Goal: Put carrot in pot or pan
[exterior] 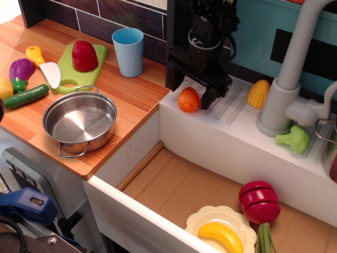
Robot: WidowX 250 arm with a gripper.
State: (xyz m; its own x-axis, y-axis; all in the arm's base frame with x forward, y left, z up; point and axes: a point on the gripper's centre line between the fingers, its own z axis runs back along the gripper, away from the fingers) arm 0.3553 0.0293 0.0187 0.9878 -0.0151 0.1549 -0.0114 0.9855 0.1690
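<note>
The orange, egg-shaped carrot (pixel 188 100) lies on the white ribbed drainboard (pixel 226 113) at its left end. My black gripper (pixel 190 90) hangs directly over it, open, with one finger to the carrot's left and the other finger (pixel 209 98) close on its right. The jaws are not closed on the carrot. The shiny steel pot (pixel 84 143) stands empty on the wooden counter to the left, well apart from the gripper.
A blue cup (pixel 128 51) stands just left of the arm. Yellow corn (pixel 258 94), a grey faucet (pixel 284 79) and broccoli (pixel 293 139) lie to the right. A green board (pixel 66 79) with a red vegetable, a knife, an eggplant and a cucumber lie beyond the pot. The sink below holds a cream plate (pixel 197 221) with a banana.
</note>
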